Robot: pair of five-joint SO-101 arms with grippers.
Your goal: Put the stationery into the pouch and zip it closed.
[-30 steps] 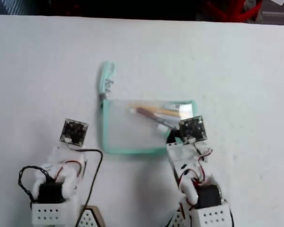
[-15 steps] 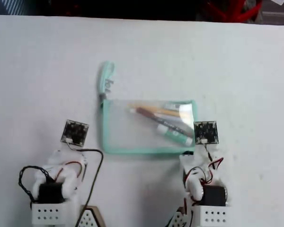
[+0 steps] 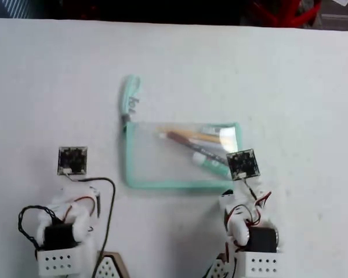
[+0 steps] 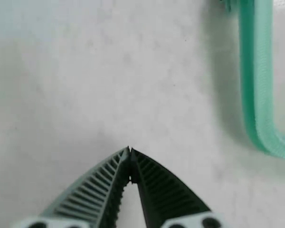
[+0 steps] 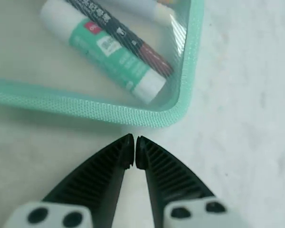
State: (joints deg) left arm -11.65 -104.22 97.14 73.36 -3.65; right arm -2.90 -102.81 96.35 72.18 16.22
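Observation:
A clear pouch (image 3: pixel 162 159) with a mint-green edge lies flat mid-table, its green strap (image 3: pixel 129 95) sticking out from the far left corner. Inside it lie a glue stick (image 5: pixel 102 52), a dark pen (image 5: pixel 128 40) and other stationery (image 3: pixel 188 136). My right gripper (image 5: pixel 134 151) is shut and empty, just off the pouch's near right corner (image 5: pixel 180 109). My left gripper (image 4: pixel 129 154) is shut on nothing over bare table, left of the pouch's green edge (image 4: pixel 259 90). In the high view both arms sit at the near edge, left arm (image 3: pixel 66 223) and right arm (image 3: pixel 243 214).
The white table (image 3: pixel 290 87) stretches wide around the pouch. A dark band with red objects (image 3: pixel 284 11) runs along the far edge. A wooden piece (image 3: pixel 107 266) pokes in at the near edge between the arms.
The right arm drew back from over the pouch to its near right corner. The left arm shifted left, away from the pouch.

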